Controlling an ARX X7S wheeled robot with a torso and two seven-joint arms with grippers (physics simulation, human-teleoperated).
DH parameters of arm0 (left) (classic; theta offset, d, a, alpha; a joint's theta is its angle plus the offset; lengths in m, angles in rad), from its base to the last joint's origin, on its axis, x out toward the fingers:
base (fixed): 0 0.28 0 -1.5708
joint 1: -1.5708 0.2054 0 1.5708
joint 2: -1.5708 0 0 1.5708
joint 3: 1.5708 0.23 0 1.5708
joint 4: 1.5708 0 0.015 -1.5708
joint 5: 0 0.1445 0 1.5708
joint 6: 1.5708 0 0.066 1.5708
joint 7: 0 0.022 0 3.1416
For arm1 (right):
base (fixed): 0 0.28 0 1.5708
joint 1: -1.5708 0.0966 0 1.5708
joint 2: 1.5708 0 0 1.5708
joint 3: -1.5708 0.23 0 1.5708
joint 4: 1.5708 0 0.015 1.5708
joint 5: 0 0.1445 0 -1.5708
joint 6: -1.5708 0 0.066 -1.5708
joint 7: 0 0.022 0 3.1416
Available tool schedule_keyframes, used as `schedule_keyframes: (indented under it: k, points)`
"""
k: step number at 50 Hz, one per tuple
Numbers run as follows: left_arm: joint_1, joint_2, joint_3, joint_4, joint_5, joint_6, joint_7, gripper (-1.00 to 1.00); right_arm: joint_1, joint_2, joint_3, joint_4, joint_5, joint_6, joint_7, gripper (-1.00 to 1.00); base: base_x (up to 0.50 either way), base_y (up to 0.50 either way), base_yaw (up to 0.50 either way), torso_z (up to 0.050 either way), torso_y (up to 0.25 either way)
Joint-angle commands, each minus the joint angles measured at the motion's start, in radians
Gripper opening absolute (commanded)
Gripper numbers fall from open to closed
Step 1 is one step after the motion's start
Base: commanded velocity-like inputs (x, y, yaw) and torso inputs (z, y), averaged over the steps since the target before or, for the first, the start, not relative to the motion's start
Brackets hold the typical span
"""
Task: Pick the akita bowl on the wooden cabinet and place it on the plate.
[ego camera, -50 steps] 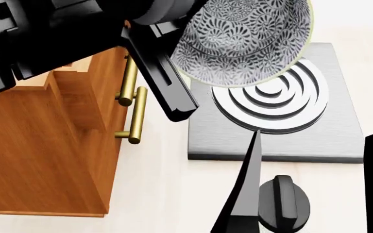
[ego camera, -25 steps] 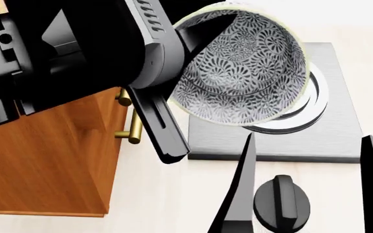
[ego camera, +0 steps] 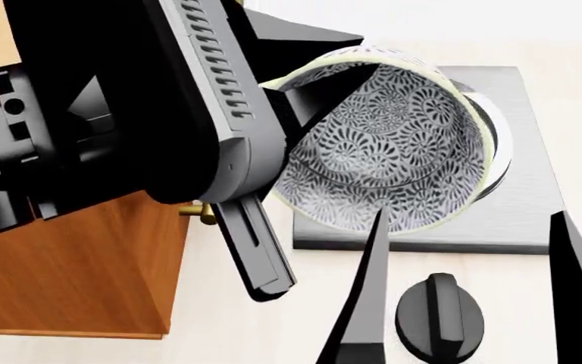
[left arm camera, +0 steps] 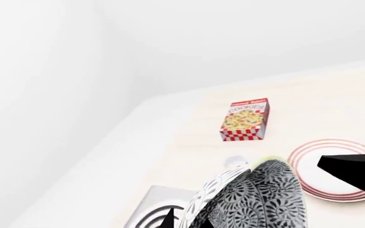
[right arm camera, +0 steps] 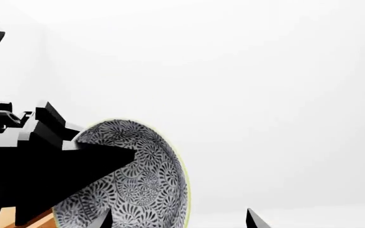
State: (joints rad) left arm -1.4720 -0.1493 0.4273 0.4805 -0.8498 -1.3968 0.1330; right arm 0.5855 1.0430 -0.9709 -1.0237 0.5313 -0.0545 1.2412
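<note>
The akita bowl hangs tilted on its side over the grey stove top, its speckled inside facing the head camera. My left gripper is shut on its rim, one finger inside and one outside. In the left wrist view the bowl fills the lower edge, with the gripper pinching its wall. The plate, white with red rings, lies on the pale counter beyond the bowl. The wooden cabinet stands at the lower left. My right gripper is open below the bowl, holding nothing. In its own view the right gripper faces the bowl.
A grey stove plate lies under the bowl, with a black knob in front of it, between my right fingers. A cookies box stands on the counter behind the plate. A brass cabinet handle peeks out by my left arm.
My left arm has swung the bowl lower and nearer, turning its opening toward the head camera; it now hides the burner rings. The right gripper has barely shifted.
</note>
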Motion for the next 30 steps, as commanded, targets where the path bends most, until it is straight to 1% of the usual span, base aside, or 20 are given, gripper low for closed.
schedule_keyframes:
  k: [1,5,10,16,23,30]
  points:
    - [0.017,-0.008,-0.041,0.048,-0.043,-0.031,-0.034,-1.0,0.006,0.005,-0.008,0.016,0.004,-0.011,0.006,1.0,0.0,0.0,0.0,0.015,0.0]
    - [0.019,-0.012,-0.066,0.062,-0.063,-0.045,-0.05,-1.0,-0.002,0.01,-0.006,0.037,0.006,-0.032,0.004,1.0,0.0,0.0,0.0,0.0,0.0]
    - [0.019,0.004,-0.108,0.081,-0.11,-0.08,-0.083,-1.0,-0.006,0.009,-0.007,0.049,0.008,-0.04,0.003,1.0,0.0,0.0,0.0,0.0,0.0]
    - [0.011,0.007,-0.115,0.084,-0.137,-0.088,-0.1,-1.0,-0.01,0.001,-0.01,0.068,0.014,-0.048,-0.006,1.0,0.0,0.0,0.0,0.0,0.0]
    - [0.024,0.003,-0.085,0.082,-0.145,-0.061,-0.109,-1.0,-0.004,-0.008,-0.018,0.06,0.017,-0.029,-0.013,1.0,0.0,0.0,0.0,0.0,0.0]
    - [0.026,0.002,-0.083,0.085,-0.173,-0.058,-0.129,-1.0,-0.002,-0.012,-0.021,0.058,0.018,-0.021,-0.015,1.0,0.0,0.0,0.0,0.0,0.001]
